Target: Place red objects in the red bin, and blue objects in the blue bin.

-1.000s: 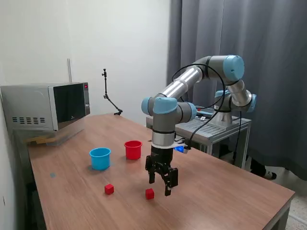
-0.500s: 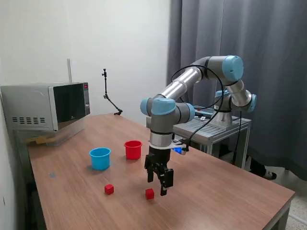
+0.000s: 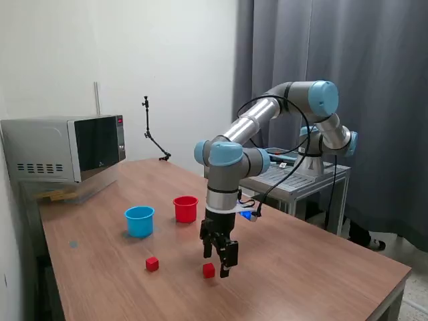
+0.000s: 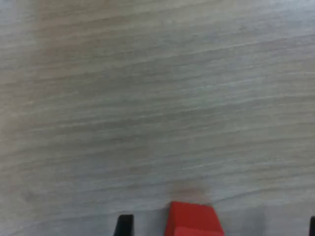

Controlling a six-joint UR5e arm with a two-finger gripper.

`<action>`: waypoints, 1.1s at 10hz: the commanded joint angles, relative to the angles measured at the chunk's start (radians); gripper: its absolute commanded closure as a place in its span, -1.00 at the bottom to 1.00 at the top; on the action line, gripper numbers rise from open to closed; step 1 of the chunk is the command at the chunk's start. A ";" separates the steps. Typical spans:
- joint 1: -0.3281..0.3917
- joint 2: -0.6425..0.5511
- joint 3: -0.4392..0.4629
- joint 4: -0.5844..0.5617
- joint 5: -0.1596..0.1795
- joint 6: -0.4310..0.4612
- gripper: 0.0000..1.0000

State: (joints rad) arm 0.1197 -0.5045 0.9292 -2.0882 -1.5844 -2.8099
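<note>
Two small red objects lie on the wooden table: one red cube (image 3: 209, 270) directly under my gripper (image 3: 217, 262), the other red cube (image 3: 152, 264) further to the exterior view's left. My gripper hangs just above the table, open and holding nothing. The wrist view shows the near cube (image 4: 192, 220) between the fingertips (image 4: 124, 225), closer to one of them. The red bin (image 3: 186, 208) and the blue bin (image 3: 140, 221) stand upright side by side behind the cubes. The blue objects are in view.
A microwave (image 3: 67, 147) sits at the table's far end on the exterior view's left. A thin black stand (image 3: 152, 137) rises at the back edge. The arm's base is on a metal cart (image 3: 301, 177) beside the table.
My gripper has shifted toward the exterior view's left, from beside the near red cube to over it, and has stayed open. The cubes and cups have not moved.
</note>
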 commanded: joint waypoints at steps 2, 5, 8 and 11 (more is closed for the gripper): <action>0.000 0.009 -0.009 0.000 -0.003 -0.003 -1.00; 0.000 0.009 -0.009 0.000 -0.026 -0.002 -1.00; -0.003 0.009 -0.007 0.002 -0.025 -0.002 -1.00; -0.005 0.009 -0.006 0.002 -0.023 -0.002 -1.00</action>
State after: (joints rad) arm 0.1158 -0.4955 0.9226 -2.0862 -1.6079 -2.8118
